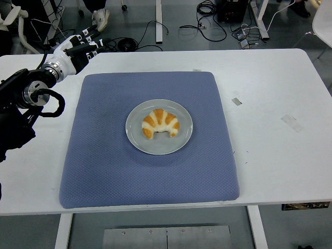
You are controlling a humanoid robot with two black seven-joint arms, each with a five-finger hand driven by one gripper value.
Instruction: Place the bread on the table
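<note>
Croissant [161,124] centred on plate [182,140]; left hand [78,47] spread, empty, at mat's [104,171] far-left corner.

Bread: you see a golden-brown and cream croissant [161,123] lying on a round grey plate [158,143].
Plate: centred on a blue textured mat [104,166] on your white table [275,155].
Left hand [78,49]: fingers extended, empty, over the table's far-left corner.
</note>
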